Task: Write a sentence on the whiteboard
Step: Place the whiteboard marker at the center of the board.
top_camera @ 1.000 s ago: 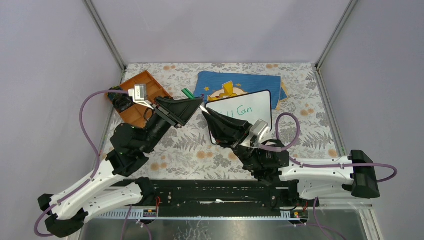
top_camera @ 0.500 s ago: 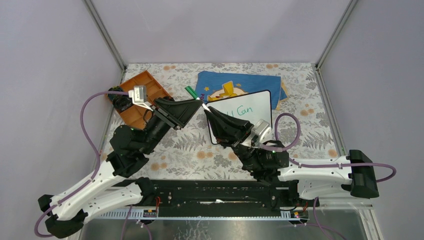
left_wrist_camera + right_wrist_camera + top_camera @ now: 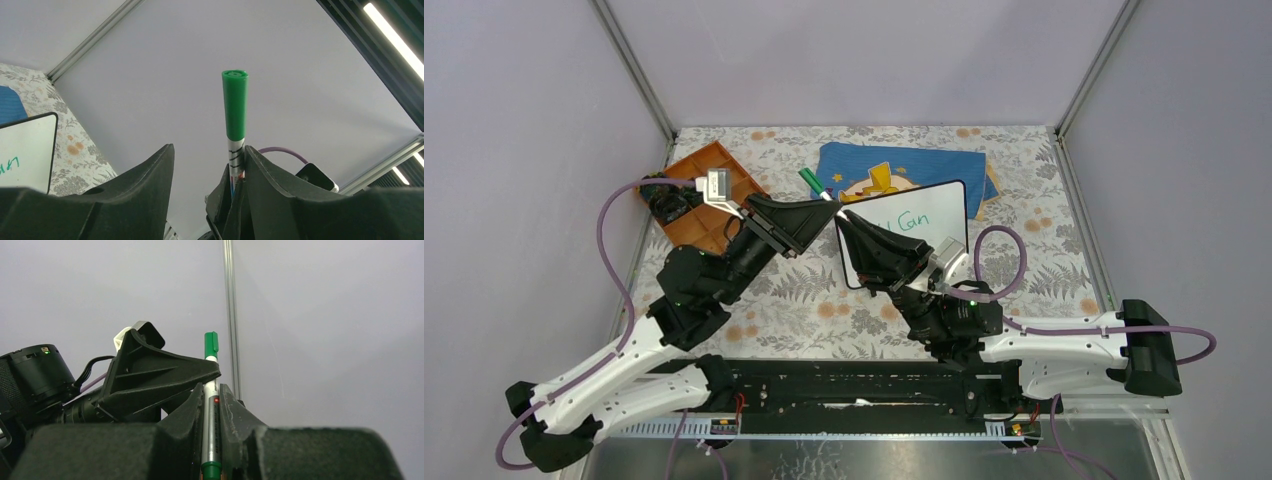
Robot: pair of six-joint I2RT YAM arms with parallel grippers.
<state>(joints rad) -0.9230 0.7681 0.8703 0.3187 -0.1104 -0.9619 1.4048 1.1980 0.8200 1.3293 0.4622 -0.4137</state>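
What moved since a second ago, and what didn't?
The left gripper swung a little rightward, closing in on the green marker, jaws open around it. The right gripper stays shut on the marker. The whiteboard, blue cloth and orange tray did not move.

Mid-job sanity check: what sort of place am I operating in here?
Looks like an enclosed robot test cell, probably a lab bench: plain lilac wall panels in aluminium framing, left arm and right arm bolted to a black rail, and a floral tablecloth holding the whiteboard.
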